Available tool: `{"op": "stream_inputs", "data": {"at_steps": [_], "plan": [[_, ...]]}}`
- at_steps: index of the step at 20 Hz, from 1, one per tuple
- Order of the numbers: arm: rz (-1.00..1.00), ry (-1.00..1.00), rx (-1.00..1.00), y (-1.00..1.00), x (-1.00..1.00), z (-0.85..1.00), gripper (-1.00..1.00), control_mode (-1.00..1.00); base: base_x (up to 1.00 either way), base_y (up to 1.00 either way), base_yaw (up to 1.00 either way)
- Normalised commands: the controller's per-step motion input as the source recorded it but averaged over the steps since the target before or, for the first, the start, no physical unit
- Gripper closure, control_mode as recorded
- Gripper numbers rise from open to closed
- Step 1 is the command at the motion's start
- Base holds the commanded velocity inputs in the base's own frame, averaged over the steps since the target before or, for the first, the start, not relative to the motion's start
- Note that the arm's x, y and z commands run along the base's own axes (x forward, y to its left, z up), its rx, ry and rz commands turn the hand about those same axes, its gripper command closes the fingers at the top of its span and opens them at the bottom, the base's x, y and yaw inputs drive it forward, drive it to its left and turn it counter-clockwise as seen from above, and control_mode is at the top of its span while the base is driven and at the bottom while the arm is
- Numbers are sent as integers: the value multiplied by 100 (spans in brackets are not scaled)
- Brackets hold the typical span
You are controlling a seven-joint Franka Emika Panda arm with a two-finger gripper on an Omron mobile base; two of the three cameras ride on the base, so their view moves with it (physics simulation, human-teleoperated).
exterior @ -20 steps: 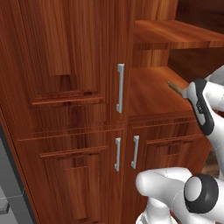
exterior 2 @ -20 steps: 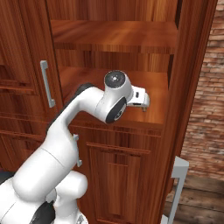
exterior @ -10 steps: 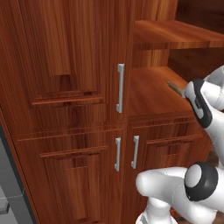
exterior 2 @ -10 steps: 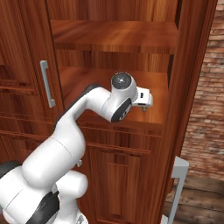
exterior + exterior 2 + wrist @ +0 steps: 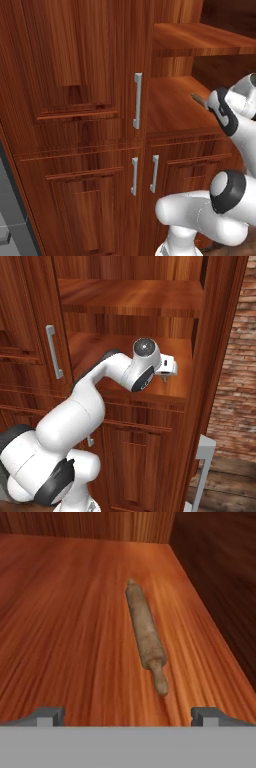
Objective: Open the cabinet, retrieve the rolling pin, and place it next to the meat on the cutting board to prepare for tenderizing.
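Open cabinet (image 5: 220, 346) with the arm reaching onto its lower open shelf (image 5: 95, 351). In the right base view the white arm extends from the lower left, and the hand (image 5: 165, 375) hangs over the front right part of that shelf, its tips pointing downward and apart from the wood. In the hand view the two dark fingertips (image 5: 47, 715) sit at the bottom corners, spread wide apart with nothing between them.

The rolling pin (image 5: 145, 634) lies flat on the shelf, ahead of the hand and untouched by it. Its length runs away from the hand, slightly oblique: the near knob handle points toward the gap between the fingertips, right of centre, and the far end angles toward the back of the shelf. It lies nearer the dark right side wall of the cabinet than the left. In the left base view one end of the rolling pin (image 5: 198, 99) projects just beyond the arm's dark wrist joint, resting on the same shelf.

A second shelf (image 5: 130, 298) spans the compartment above. To the left, a closed raised-panel door carries a long vertical silver bar handle (image 5: 137, 100); beneath it are shorter doors with short handles (image 5: 134, 176). A brick wall (image 5: 239, 356) stands at the right.
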Motion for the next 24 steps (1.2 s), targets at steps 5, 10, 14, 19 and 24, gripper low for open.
{"op": "stream_inputs", "data": {"at_steps": [5,10,14,19,24], "plan": [[1,1,0,-7,33,-8,-100,-100,0,0,0],[1,0,0,-9,30,-11,-100,-100,0,0,0],[1,0,0,-11,30,-15,-100,-100,0,0,0],[1,1,0,-9,29,-14,-100,-100,0,0,0],[1,2,0,-8,28,-13,-100,-100,0,0,0]]}}
